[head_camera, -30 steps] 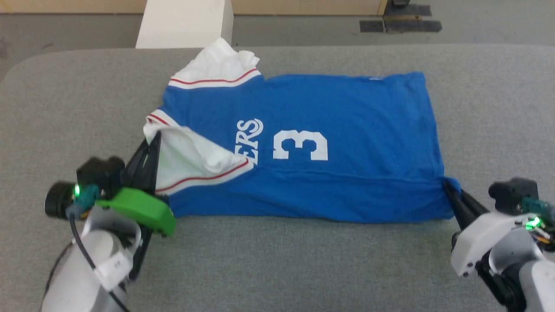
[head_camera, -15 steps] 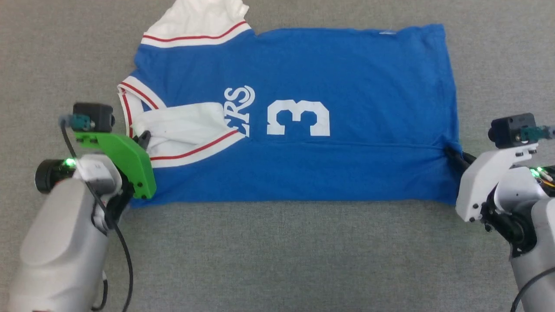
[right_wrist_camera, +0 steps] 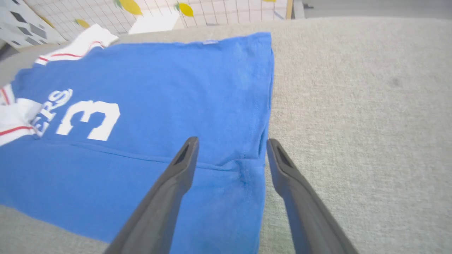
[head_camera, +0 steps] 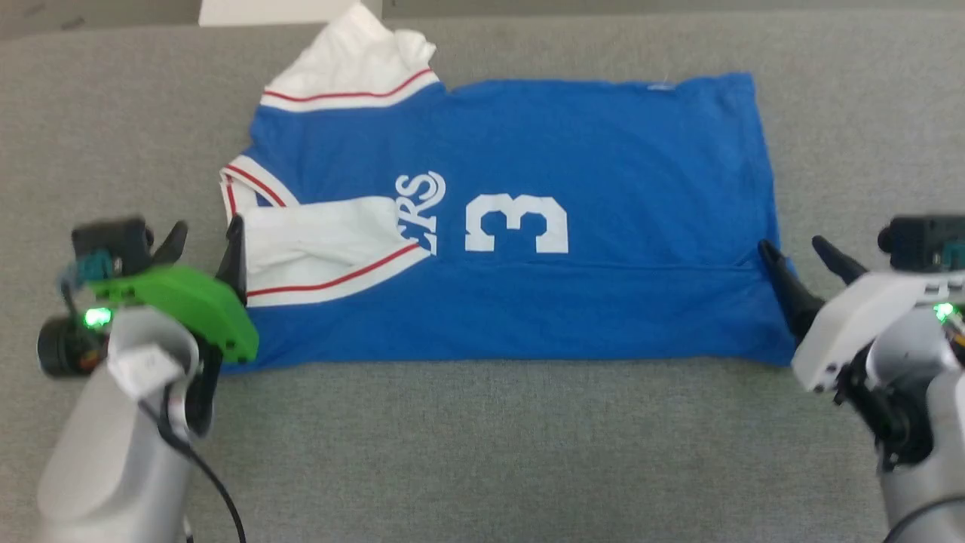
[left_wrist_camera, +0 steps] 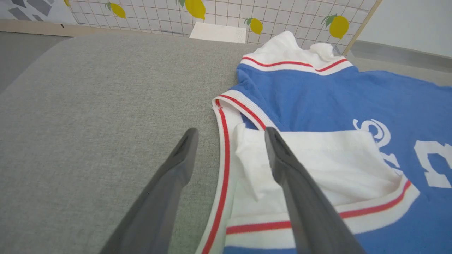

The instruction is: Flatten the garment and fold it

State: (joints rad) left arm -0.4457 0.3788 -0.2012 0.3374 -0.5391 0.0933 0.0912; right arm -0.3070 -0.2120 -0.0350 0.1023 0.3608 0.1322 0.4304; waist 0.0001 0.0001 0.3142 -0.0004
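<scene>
Far left, the left tool (head_camera: 207, 240) is released, its fingers astride the collar edge of the shirt (head_camera: 603, 151), beside the folded-in sleeve (head_camera: 317, 234). The shirt lies flat mid-frame on the surface (head_camera: 482, 452), long axis left to right. Far right, the right tool (head_camera: 793, 253), also released, straddles the hem. Each arm sits nearest its own end of that axis

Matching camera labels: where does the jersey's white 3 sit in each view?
Head view: white 3 mid-picture.
Left wrist view: white 3 cut by the right edge, below mid-height.
Right wrist view: white 3 left of centre.
Shared landmark: folded-in white sleeve beside the lettering.
</scene>
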